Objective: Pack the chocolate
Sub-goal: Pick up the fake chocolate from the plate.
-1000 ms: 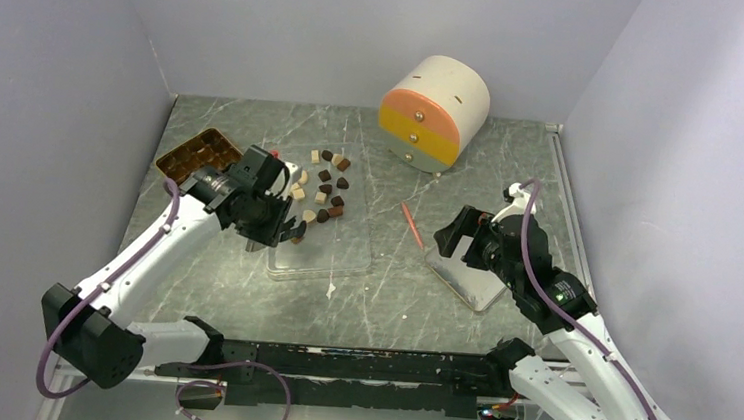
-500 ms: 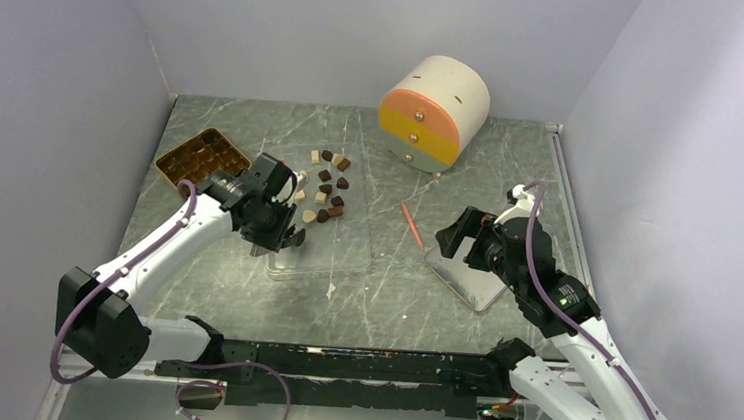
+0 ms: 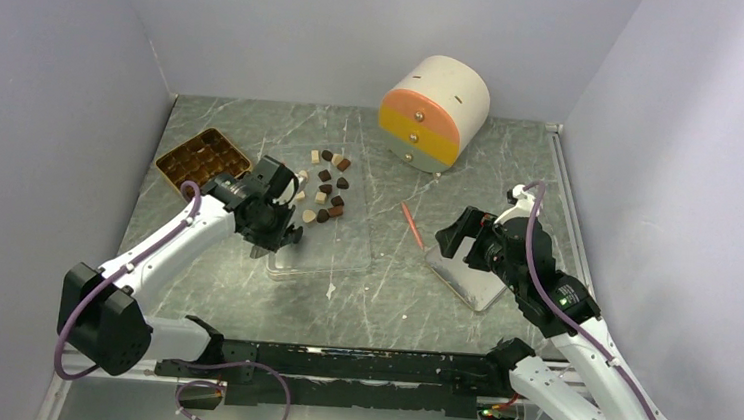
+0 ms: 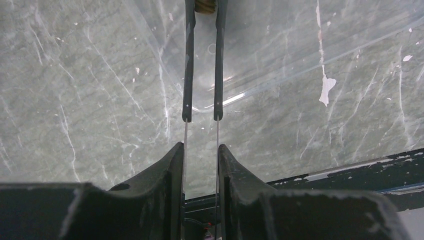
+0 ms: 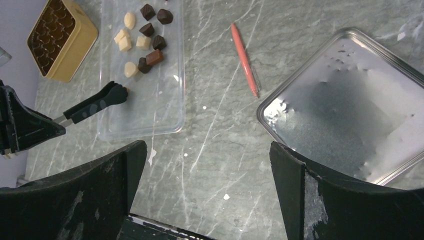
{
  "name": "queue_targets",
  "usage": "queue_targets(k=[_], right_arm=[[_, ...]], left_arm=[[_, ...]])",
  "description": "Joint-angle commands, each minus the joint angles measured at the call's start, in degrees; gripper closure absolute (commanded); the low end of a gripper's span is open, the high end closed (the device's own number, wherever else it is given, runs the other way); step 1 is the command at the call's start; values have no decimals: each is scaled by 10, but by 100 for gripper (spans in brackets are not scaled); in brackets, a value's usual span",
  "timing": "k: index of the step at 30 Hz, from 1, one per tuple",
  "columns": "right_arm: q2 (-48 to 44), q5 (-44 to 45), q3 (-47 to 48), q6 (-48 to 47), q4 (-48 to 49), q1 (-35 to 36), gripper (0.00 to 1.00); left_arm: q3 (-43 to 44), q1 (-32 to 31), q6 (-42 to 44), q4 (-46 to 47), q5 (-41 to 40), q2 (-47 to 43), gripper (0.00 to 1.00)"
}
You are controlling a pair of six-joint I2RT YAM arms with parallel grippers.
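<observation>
Left wrist view: left jaws are pinching black tongs narrow, a brown chocolate (image 4: 203,5) at the tongs' tips; right jaws are hanging wide open

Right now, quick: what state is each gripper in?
Left gripper: closed narrow on black tongs, a brown chocolate piece at their tips.
Right gripper: wide open, holding nothing.

Left arm (image 3: 159,253) and right arm (image 3: 596,368): white links, black joints, purple cables (image 3: 528,237), and apparently rubber-tipped black tool fingers (image 4: 188,65).
</observation>
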Motion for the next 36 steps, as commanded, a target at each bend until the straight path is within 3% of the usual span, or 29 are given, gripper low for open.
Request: queue_targets(k=[1, 6, 25, 36], right_arm=[[-5, 7, 1, -2, 14, 2, 1], [-3, 4, 0, -3, 18, 2, 1], [-29, -38, -25, 11, 37, 2, 1], [-38, -51, -36, 1, 39, 2, 1]], left_arm=[[12, -2, 1, 7, -15, -5, 75], [14, -2, -15, 13, -28, -16, 79], [109, -2, -52, 41, -68, 10, 79], [153, 22, -61, 38, -142, 29, 79]])
